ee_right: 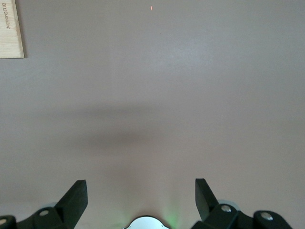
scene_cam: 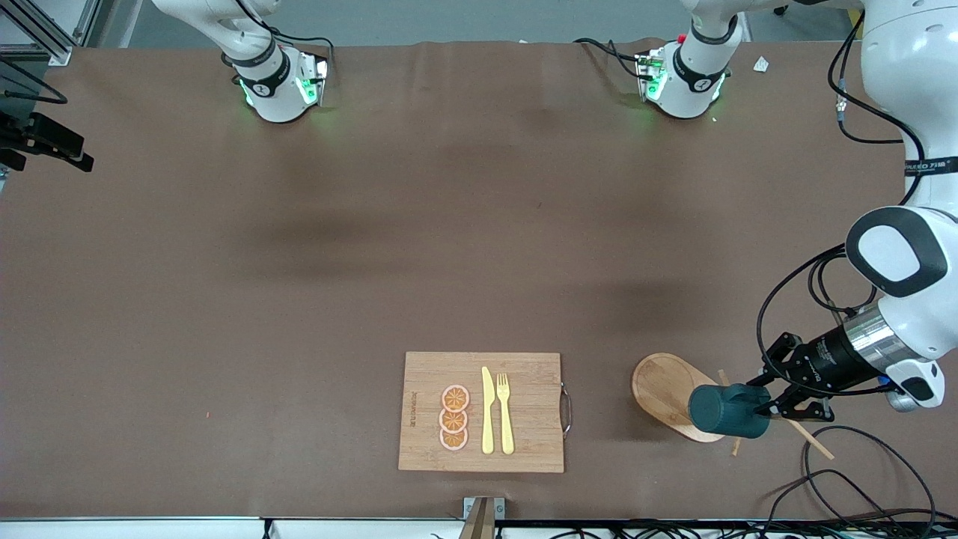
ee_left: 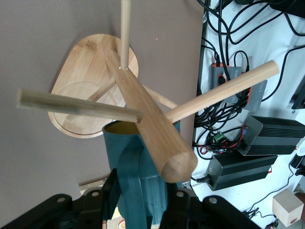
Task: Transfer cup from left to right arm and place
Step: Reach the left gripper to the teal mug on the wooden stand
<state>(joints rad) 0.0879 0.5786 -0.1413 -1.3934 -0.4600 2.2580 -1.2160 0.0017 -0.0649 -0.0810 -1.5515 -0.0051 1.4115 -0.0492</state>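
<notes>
Left gripper [scene_cam: 769, 404] closing on handle of teal cup [scene_cam: 728, 411], tipped sideways on wooden mug tree [ee_left: 143, 119] with oval base [scene_cam: 662, 389], beside bamboo cutting board [scene_cam: 524, 442] toward left arm's end of worktop [scene_cam: 299, 262]. Right gripper [ee_right: 140, 195] spread wide, waiting over bare worktop.

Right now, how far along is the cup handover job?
Early. Nothing looks finished: the cup hangs on the wooden mug rack at the left arm's end of the table. In hand: the left gripper is closing its fingers around the cup's handle. Left to do: lift it off the peg, pass it to the right gripper, which waits open over bare table, then place it.
</notes>
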